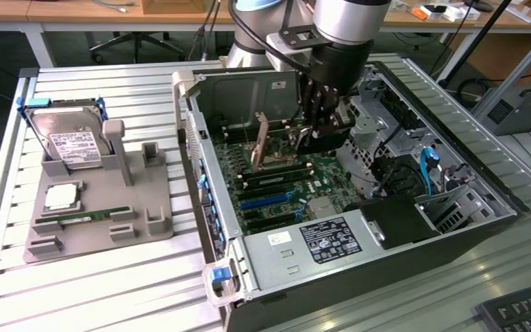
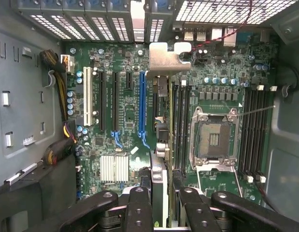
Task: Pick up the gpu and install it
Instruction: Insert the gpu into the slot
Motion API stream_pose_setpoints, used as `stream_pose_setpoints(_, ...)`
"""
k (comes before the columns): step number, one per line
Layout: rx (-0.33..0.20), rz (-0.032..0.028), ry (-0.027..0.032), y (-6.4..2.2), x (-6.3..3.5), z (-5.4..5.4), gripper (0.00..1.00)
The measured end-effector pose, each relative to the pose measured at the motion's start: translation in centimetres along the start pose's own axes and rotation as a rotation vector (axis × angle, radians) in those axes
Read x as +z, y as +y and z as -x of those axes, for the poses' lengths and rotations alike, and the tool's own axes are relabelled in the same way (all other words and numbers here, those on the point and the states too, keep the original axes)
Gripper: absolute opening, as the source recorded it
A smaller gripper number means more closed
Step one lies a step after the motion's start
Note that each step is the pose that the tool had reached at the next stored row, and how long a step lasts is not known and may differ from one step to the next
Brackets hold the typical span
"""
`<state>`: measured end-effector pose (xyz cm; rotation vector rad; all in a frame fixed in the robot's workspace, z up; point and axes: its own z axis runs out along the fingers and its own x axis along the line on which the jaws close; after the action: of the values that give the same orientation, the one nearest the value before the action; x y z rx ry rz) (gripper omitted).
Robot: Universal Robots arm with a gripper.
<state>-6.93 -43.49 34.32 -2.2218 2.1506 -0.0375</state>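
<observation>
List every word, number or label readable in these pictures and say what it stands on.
None can be read.
White label on the boxy silver hard drive: print blurred.
Black-and-white sticker on the grey metal power supply: too small.
Markings on the green motherboard: illegible.

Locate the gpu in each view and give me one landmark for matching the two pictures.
Exterior view: the gpu, a thin dark circuit card with a tan-looking metal end bracket, is held on edge inside the open computer case, its bracket just to the exterior view's left of the black gripper.
Wrist view: seen edge-on with its silver metal end bracket, running from the fingers toward the case's rear.
Shared landmark: the empty silver CPU socket beside it.
</observation>
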Motion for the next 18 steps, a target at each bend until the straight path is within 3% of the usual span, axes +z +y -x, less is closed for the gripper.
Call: stream_pose_setpoints(18, 0.0, 0.0, 0.0, 1.21, 0.76, -0.5, 0.27)
